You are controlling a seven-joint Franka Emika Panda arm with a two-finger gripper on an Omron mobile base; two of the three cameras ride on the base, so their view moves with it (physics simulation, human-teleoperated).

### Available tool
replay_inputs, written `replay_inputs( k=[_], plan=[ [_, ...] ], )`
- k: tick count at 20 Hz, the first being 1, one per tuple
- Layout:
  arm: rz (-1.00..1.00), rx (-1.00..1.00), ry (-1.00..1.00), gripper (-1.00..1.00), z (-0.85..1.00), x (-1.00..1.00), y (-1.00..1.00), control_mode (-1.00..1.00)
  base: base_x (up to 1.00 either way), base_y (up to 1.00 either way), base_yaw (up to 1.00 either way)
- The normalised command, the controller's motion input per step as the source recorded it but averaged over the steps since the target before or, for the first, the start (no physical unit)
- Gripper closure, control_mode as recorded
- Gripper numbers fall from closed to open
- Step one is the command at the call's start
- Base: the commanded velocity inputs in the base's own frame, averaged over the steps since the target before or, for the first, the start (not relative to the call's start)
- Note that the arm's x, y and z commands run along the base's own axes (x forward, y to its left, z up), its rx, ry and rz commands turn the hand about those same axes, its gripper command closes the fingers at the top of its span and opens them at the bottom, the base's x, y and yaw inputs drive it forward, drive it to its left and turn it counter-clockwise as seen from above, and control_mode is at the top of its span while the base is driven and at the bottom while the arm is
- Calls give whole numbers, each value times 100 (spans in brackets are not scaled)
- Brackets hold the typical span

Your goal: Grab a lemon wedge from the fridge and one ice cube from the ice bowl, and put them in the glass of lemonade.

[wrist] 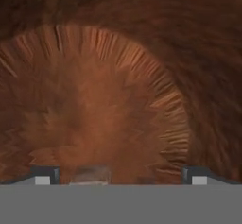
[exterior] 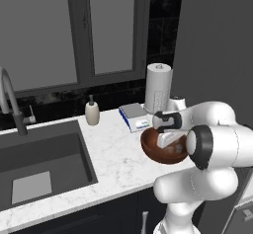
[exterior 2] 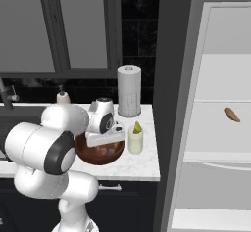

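Observation:
My gripper [wrist: 121,175] is open and reaches down into the ice bowl [exterior: 152,151] [exterior 2: 96,158], a wide reddish-brown bowl near the counter's front edge. In the hand view the bowl's wooden floor [wrist: 118,100] lies close in front. A pale translucent ice cube [wrist: 90,174] sits between the two fingertips [wrist: 45,174], nearer the left one. The glass of lemonade [exterior 2: 136,142] stands just right of the bowl, and a yellow-green lemon wedge [exterior 2: 138,127] rests at its top. The fridge [exterior 2: 215,143] is open at the right, showing its white shelves.
A white paper towel roll [exterior: 158,87] [exterior 2: 129,90] stands behind the bowl. A flat grey-and-blue box [exterior: 134,115] and a beige soap bottle [exterior: 92,112] sit further left, then the sink [exterior: 44,164] with its faucet [exterior: 12,104]. An orange-brown item [exterior 2: 232,114] lies on a fridge shelf.

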Motion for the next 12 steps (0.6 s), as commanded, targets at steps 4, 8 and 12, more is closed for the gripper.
replay_inputs(
  k=[4,8,12],
  plan=[
    [5,0,1,-100,-7,-3,0,-100,0,0,0],
    [4,0,-1,-100,2,-28,3,-100,0,0,0],
    [1,1,-7,-100,0,-51,-1,-100,0,0,0]
  ],
)
